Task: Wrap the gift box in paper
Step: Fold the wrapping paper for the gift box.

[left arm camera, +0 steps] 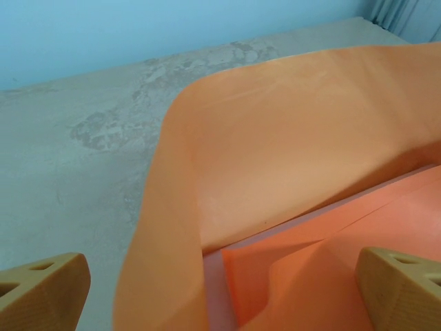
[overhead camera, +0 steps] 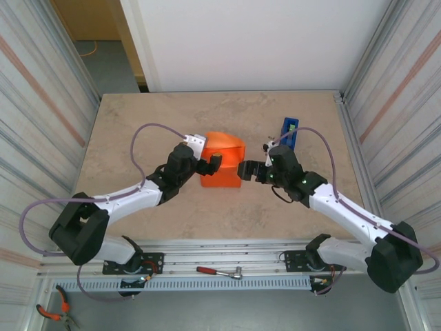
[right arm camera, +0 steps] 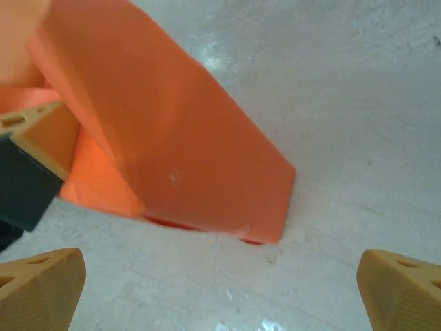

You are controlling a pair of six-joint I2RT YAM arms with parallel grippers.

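From the left: my left arm runs from its base at the near edge up and inward across the table (overhead camera: 131,131), forearm stretched low, wrist angled down at the bundle. The left gripper (overhead camera: 210,165) has its jaws spread wide and clamps nothing. On its wrist camera one fingertip (left arm camera: 41,289) hangs over bare stone, the other over orange. Right in front of it the paper (overhead camera: 224,146) curls up in a tall loose flap, folded over the gift box (left arm camera: 215,286), of which I see just a thin pink edge between the fingers, under the fold. Whether the fingers touch the sheet I cannot tell. Across the bundle the right gripper (overhead camera: 247,170) faces the left one, jaws likewise fully apart and empty, bare table between its fingertips (right arm camera: 403,289). The paper's near corner lies just ahead of it, slightly left. The right arm sweeps back from there to its base, elbow bent. Behind that wrist stands the blue tape dispenser (overhead camera: 289,131).
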